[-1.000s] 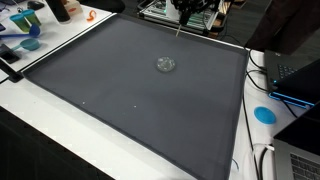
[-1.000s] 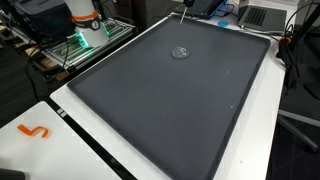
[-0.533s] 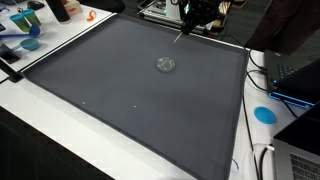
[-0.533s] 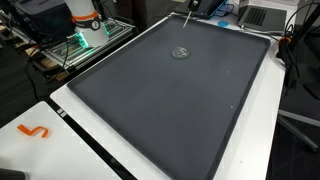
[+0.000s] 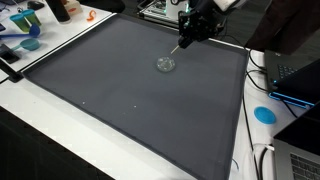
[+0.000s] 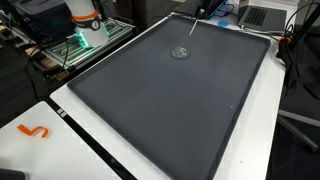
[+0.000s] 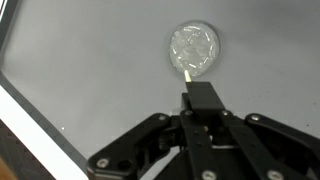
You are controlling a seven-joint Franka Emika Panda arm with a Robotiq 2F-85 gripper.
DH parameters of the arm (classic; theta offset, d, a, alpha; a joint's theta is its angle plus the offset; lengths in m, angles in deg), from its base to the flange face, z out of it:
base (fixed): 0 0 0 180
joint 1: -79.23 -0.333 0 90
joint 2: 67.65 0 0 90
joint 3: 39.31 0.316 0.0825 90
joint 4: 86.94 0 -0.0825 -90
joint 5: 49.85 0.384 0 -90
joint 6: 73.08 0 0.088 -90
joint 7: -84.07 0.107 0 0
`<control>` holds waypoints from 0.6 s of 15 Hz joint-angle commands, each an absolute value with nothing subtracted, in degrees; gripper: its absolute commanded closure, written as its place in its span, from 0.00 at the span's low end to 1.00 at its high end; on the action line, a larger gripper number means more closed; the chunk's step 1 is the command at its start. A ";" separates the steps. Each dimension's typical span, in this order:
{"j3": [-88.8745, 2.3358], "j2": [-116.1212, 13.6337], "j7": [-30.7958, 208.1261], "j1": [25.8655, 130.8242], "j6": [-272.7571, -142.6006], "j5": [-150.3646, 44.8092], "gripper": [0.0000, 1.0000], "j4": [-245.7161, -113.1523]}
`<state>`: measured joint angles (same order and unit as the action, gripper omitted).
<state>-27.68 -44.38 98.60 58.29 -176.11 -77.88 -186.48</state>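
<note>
A small round clear disc point(image 7: 193, 48) lies on the dark grey mat point(image 5: 120, 90), towards its far side; it shows in both exterior views point(image 5: 166, 64) point(image 6: 181, 53). My gripper point(image 7: 200, 112) is shut on a thin pale stick point(image 7: 186, 71) fixed in a black block. The stick's tip points down at the near rim of the disc. In the exterior views the gripper point(image 5: 194, 24) point(image 6: 205, 8) hangs above the mat's far edge, and the stick point(image 5: 179, 46) point(image 6: 194, 26) slants towards the disc; the tip looks short of it, but contact cannot be told.
The mat covers most of a white table point(image 5: 40, 130). Blue dishes point(image 5: 28, 38) and an orange piece point(image 5: 90, 15) sit beside it. A blue disc point(image 5: 264, 113), cables and laptops point(image 5: 295, 75) line one side. The orange piece point(image 6: 35, 131) lies on a separate white table.
The gripper with its stick has come in from the mat's far edge and lowered towards the clear disc. The disc has not moved.
</note>
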 commanded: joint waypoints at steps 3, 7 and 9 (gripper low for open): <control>-29.71 -40.43 102.08 55.53 -174.97 -80.47 0.97 -182.59; -30.59 -38.66 103.73 54.50 -174.92 -80.67 0.97 -180.80; -31.02 -38.14 104.34 54.12 -174.89 -80.73 0.97 -180.03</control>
